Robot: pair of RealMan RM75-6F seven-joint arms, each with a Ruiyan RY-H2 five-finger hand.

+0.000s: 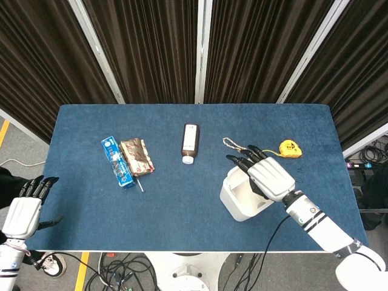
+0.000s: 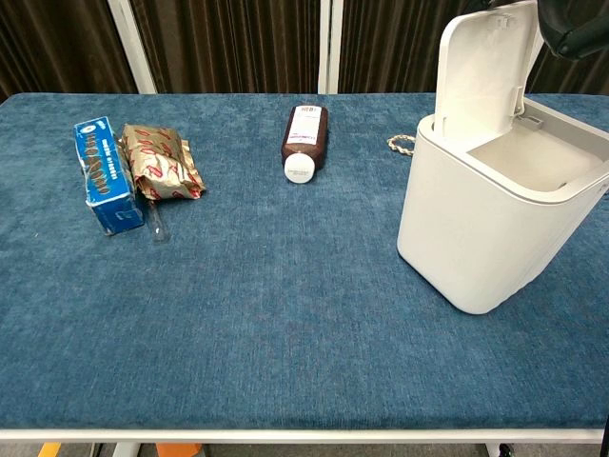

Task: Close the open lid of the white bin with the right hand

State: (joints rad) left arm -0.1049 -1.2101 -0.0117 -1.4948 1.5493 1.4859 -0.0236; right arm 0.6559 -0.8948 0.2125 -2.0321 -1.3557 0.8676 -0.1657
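The white bin (image 1: 240, 202) (image 2: 481, 238) stands on the right part of the blue table, its lid (image 2: 482, 65) upright and open. My right hand (image 1: 265, 175) hovers over the bin's top with fingers spread and pointing toward the far left, holding nothing; in the chest view only a dark edge of the hand (image 2: 576, 29) shows above the lid's top right corner. Whether it touches the lid I cannot tell. My left hand (image 1: 27, 206) hangs open off the table's near left corner.
A brown bottle (image 1: 190, 143) lies at the table's middle back. A blue box (image 1: 116, 161) and a foil packet (image 1: 137, 156) lie at the left. A braided cord (image 1: 233, 145) and a yellow tape measure (image 1: 289, 147) lie behind the bin.
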